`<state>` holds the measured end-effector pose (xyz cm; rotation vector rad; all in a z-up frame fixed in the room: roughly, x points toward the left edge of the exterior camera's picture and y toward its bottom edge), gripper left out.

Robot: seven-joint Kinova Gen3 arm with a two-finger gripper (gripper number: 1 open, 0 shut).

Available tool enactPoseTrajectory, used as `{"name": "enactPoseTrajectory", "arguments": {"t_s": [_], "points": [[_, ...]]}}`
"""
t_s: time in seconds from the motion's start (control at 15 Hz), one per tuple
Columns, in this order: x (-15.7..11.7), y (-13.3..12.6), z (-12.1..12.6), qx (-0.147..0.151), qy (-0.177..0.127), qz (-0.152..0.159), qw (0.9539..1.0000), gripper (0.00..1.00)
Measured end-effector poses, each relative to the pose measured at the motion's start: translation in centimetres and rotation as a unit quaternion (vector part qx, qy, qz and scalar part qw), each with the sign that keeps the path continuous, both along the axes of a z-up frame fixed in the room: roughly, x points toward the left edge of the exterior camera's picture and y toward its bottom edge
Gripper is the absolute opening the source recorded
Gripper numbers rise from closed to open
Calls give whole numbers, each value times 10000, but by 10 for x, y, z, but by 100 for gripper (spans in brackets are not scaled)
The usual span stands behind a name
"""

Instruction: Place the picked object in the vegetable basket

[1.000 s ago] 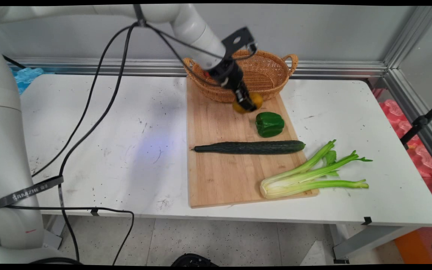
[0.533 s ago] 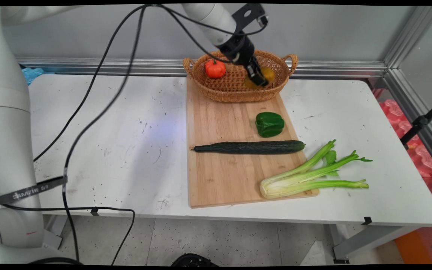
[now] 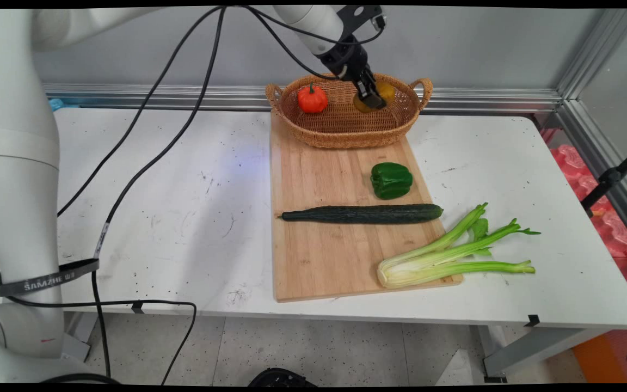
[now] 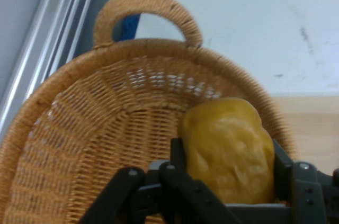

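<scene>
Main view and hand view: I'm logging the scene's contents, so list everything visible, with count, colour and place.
wicker basket: 1, tan, far end of the cutting board
orange pepper: 1, orange-red, inside the basket's left part
yellow pepper: 1, yellow, in the gripper over the basket
cutting board: 1, light wood, table centre
green pepper: 1, green, on the board
cucumber: 1, dark green, across the board
celery: 1 bunch, pale green, board's near right corner and table
table: 1, white
gripper: 1, black, shut on the yellow pepper

Yellow pepper (image 4: 230, 147) above wicker basket (image 4: 79, 144)
</scene>
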<state>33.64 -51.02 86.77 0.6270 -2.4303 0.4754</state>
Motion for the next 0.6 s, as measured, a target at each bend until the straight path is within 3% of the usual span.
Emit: {"name": "enactPoseTrajectory", "arguments": {"t_s": [0.6], "points": [[29, -25, -35, 89, -284, -103, 9995, 0]]}}
